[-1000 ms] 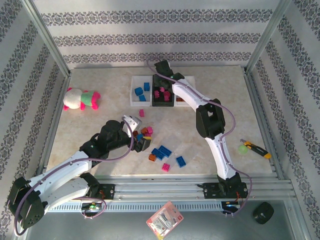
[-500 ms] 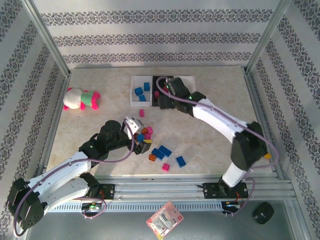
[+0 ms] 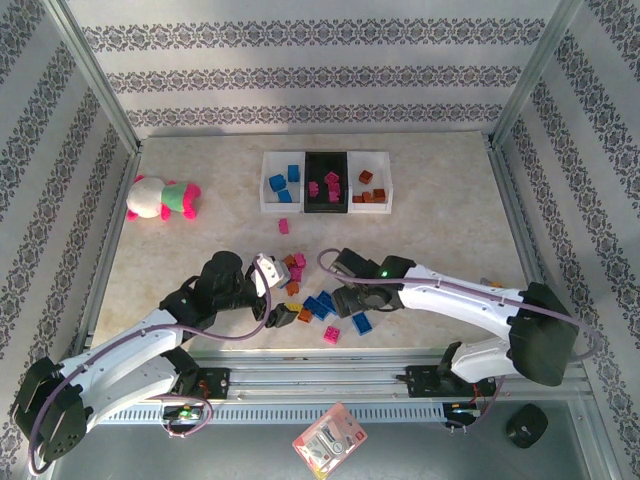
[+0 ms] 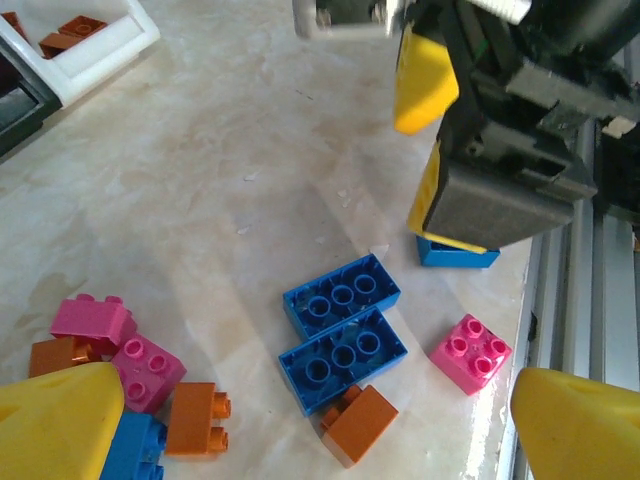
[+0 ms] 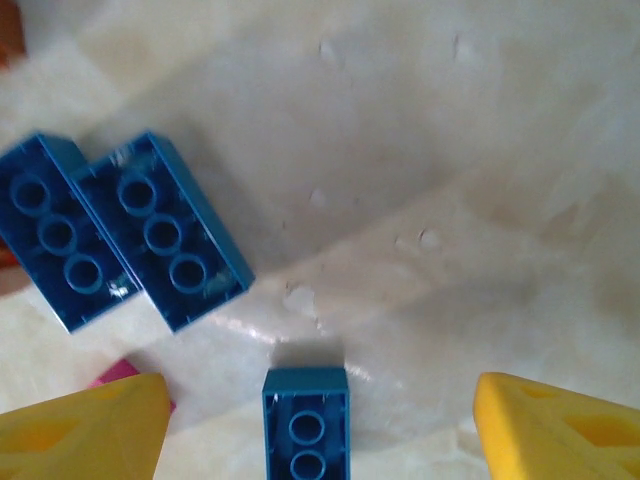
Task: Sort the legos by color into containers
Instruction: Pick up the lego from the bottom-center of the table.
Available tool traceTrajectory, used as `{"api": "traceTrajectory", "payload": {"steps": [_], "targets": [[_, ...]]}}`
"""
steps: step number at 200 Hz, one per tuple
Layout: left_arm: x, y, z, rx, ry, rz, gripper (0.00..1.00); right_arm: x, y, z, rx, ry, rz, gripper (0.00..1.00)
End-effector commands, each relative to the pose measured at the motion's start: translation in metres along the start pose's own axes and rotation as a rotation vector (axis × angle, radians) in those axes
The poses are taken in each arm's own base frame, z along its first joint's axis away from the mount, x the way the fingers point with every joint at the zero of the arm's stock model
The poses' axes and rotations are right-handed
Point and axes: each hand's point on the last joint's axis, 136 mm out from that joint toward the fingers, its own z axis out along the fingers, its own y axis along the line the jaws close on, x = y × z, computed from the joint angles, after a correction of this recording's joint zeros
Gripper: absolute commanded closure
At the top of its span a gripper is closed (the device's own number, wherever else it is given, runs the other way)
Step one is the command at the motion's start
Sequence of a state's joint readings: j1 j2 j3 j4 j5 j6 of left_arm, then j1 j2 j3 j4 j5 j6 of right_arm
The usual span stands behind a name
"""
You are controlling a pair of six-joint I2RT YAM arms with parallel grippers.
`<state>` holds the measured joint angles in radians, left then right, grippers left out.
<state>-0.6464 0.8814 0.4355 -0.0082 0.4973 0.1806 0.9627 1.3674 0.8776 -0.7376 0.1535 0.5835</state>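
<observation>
Loose legos lie near the table's front: a mixed pile, two blue bricks side by side, a pink one and another blue one. At the back stand the containers: a white tray with blue bricks, a black tray with pink ones, a white tray with orange ones. My left gripper is open, well above an orange brick beside the blue pair. My right gripper is open, and the lone blue brick lies between its fingers, untouched.
A plush toy lies at the left of the table. A single pink brick sits below the trays. A green ball and a yellow-black knife rest by the right rail. The two grippers hang close together over the bricks.
My right arm swung from the trays at the back down to the loose bricks at the front, its jaws widening. The left gripper edged slightly toward the front.
</observation>
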Motion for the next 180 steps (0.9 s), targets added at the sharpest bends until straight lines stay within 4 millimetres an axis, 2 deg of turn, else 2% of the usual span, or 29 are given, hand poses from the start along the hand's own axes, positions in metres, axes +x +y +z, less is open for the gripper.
{"api": "traceTrajectory", "payload": {"steps": [1,28,69,92,118,135,149,180], "targets": [[-0.010,-0.005,-0.004,0.023,-0.055,0.066,0.01,0.024,0.000,0.018,0.027,0.100,0.070,0.21],[-0.008,-0.006,-0.006,0.014,-0.071,0.075,0.01,0.032,-0.001,0.034,0.068,0.154,0.080,0.26],[-0.006,-0.006,-0.006,0.015,-0.064,0.082,0.01,0.042,0.000,0.053,0.084,0.203,0.077,0.47],[-0.005,-0.006,-0.005,0.017,-0.061,0.082,0.01,0.045,0.002,0.056,0.072,0.215,0.085,0.58],[-0.006,-0.006,-0.004,0.022,-0.060,0.081,0.01,0.040,0.000,0.049,0.077,0.186,0.091,0.67],[-0.009,-0.006,-0.003,0.026,-0.061,0.079,0.01,0.029,-0.004,0.040,0.087,0.144,0.093,0.69],[-0.010,-0.004,-0.002,0.020,-0.061,0.071,0.01,0.011,-0.009,0.031,0.097,0.088,0.104,0.69],[-0.013,0.006,0.000,-0.026,-0.055,0.043,0.01,-0.056,-0.028,0.010,0.109,-0.111,0.190,0.70]]}}
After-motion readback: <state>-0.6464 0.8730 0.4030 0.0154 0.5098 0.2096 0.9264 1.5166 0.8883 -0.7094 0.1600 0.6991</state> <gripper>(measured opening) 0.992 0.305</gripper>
